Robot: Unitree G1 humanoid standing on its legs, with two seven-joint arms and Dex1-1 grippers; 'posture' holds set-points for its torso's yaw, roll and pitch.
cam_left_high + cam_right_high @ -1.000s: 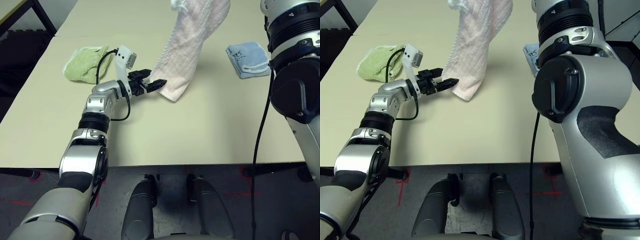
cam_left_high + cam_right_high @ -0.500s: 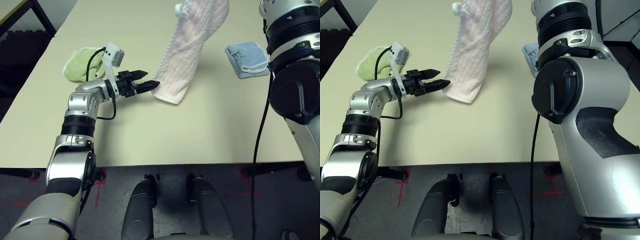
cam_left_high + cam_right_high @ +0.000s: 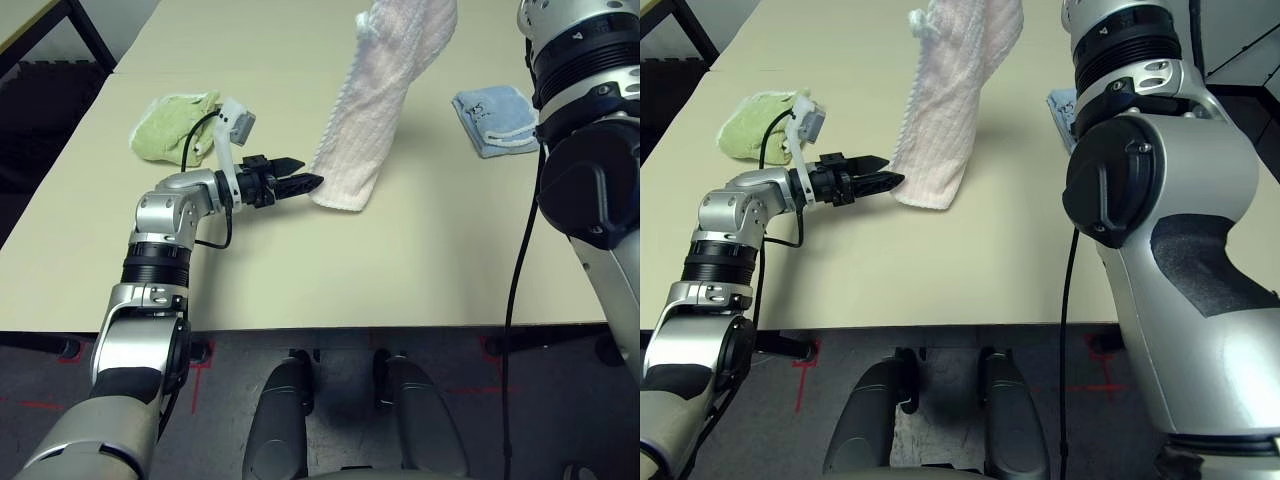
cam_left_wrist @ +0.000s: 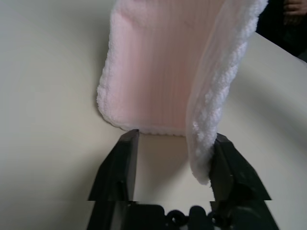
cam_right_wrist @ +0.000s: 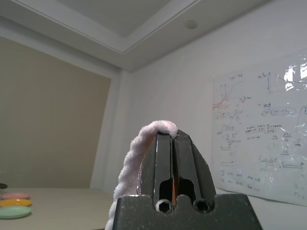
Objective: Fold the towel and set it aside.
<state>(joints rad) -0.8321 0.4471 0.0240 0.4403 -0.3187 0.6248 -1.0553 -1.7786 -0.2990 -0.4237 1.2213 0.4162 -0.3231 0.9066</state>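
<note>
The pale pink towel (image 3: 375, 110) hangs from above, and its lower end (image 3: 925, 185) rests on the table (image 3: 420, 260). My right gripper (image 5: 172, 136) is raised and shut on the towel's upper edge, which drapes over its fingertips. My left gripper (image 3: 305, 183) lies low over the table at the towel's bottom left corner. In the left wrist view its fingers (image 4: 122, 163) stand apart. The towel's bottom edge (image 4: 153, 127) sits at their tips, and a folded side (image 4: 206, 143) hangs just inside one finger.
A crumpled light green towel (image 3: 175, 125) lies at the far left behind my left arm. A folded light blue towel (image 3: 495, 118) lies at the far right beside my right arm (image 3: 590, 150). Bare tabletop stretches in front of the pink towel.
My left gripper's fingers have drawn closer together at the towel's lower corner, and the wrist has dropped slightly toward me. The right arm holds still.
</note>
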